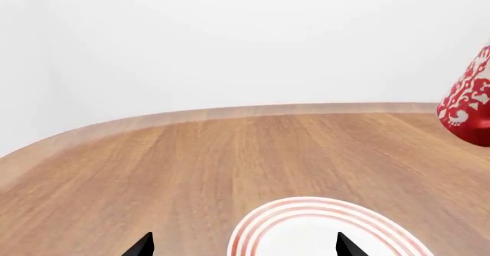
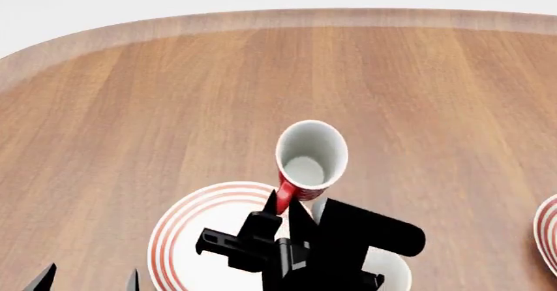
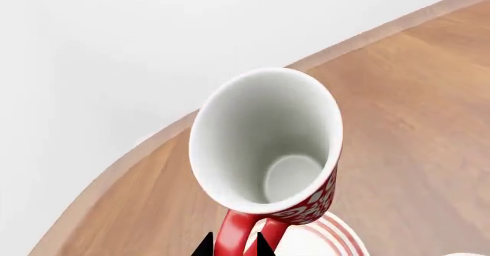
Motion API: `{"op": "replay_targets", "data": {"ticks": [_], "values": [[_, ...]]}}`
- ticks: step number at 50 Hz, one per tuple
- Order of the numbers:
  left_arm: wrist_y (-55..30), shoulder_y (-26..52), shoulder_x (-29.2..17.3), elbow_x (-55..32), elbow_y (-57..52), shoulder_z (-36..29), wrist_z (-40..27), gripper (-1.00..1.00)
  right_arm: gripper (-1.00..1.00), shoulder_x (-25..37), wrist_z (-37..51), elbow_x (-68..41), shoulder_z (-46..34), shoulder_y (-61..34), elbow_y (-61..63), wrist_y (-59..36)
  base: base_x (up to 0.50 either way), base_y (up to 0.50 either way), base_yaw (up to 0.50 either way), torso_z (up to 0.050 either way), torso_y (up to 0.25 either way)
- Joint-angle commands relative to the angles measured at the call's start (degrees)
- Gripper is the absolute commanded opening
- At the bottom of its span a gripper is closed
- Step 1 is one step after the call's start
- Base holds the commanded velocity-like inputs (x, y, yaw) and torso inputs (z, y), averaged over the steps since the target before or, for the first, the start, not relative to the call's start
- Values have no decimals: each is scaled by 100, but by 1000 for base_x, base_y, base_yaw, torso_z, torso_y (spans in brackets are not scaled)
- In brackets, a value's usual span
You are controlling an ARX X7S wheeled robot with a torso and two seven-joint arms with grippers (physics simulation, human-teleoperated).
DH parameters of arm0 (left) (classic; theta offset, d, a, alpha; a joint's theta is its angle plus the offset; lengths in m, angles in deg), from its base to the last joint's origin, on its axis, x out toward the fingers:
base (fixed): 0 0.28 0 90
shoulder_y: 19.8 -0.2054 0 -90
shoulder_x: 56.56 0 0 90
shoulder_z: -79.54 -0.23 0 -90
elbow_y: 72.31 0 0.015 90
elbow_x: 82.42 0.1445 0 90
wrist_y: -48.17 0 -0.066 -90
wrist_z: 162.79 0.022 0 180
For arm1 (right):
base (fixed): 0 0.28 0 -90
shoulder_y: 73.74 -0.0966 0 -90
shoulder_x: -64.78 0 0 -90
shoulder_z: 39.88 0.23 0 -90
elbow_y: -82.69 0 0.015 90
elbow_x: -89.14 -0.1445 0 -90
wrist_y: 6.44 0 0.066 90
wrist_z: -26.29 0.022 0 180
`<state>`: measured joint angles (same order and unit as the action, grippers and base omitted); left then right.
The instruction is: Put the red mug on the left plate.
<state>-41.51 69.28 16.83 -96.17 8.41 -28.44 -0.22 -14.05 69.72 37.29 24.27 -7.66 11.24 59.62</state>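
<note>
- Right wrist view shows the right claw (image 3: 233, 245) closed on the red handle of the mug (image 3: 268, 147), one dark tip on each side of the loop.
- Head view has the same claw (image 2: 280, 207) gripping the handle from below the mug (image 2: 311, 155), which is upright, its white inside facing the camera.
- The mug appears carried in the air, above the far right rim of the left plate (image 2: 187, 229); whether its base touches anything is hidden.
- The plate lies on the desk (image 2: 130, 108) near the robot, partly covered by the right arm.
- Left claw (image 1: 243, 245) hovers beside that plate (image 1: 306, 227), tips wide apart and holding nothing; the mug (image 1: 469, 104) shows at the frame edge.
- The second plate (image 2: 548, 232) peeks in at the right edge of the head view, well apart.
- Step in hand, as I judge it: carrying the mug over the plate, with placing not yet done.
- Next move calls for drawing the mug toward the plate's middle, lowering it level until the base sits flat, then opening the claw and backing off without catching the handle.
</note>
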Motion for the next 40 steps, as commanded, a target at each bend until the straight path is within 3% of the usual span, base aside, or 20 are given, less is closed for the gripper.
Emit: {"op": "replay_targets", "data": {"ticks": [1,15,40], "values": [[9,7,-17,-24,-1,-11,-18,100,-100,-52,-628,193,-281,-481,-795,-61,0,0,0,0,0],[19,4,-41,-45,-13,-24,-45,100,-100,-77,-1207,676,-758,-917,-1699,-27,0,0,0,0,1],[39,24,-70,-62,16,-71,-78,100,-100,-495,-1721,802,-893,-892,-3169,519,0,0,0,0,0]]}}
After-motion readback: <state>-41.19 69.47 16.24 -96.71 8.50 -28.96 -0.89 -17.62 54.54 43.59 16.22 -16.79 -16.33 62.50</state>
